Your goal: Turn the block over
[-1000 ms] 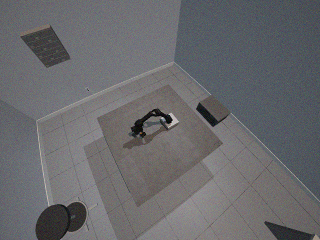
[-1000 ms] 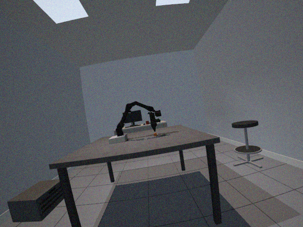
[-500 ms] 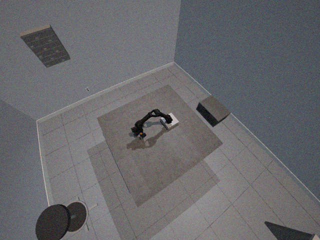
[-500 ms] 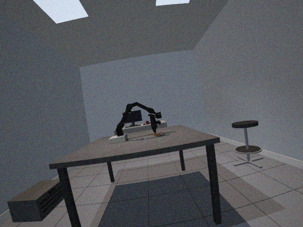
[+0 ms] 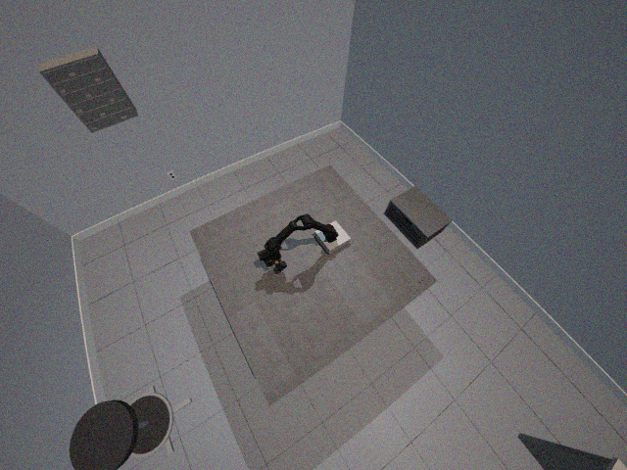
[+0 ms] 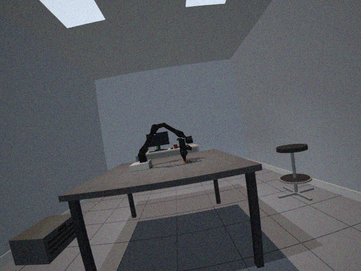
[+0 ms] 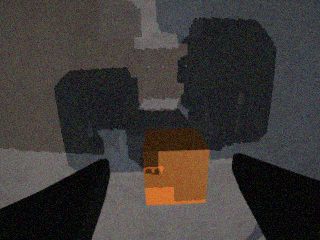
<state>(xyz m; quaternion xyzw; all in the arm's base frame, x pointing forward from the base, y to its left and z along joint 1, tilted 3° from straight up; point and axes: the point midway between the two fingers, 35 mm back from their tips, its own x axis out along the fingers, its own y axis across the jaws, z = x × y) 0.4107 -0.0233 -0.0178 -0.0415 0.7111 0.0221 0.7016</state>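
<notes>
The orange block [image 7: 182,172] sits on the table [image 5: 329,323] [image 6: 110,182], between the finger tips in the wrist view. Its upper face there is dark brown, and the face toward the camera is orange with brighter patches and a small dark spot at its left edge. I cannot tell whether that spot is the mark or a shadow. My gripper [image 7: 171,164] is open, pointing down, with a gap on each side of the block. In the exterior view the gripper [image 6: 184,161] is low at the table top, with a speck of orange at its tips.
The arm's white base [image 5: 340,236] [image 6: 140,165] stands on the table. A monitor [image 6: 161,138] and a red cup [image 6: 175,145] are on a white surface behind the table. A stool [image 5: 103,435] [image 6: 291,148] and a dark cabinet [image 5: 419,214] [image 6: 38,233] stand beyond the table edges.
</notes>
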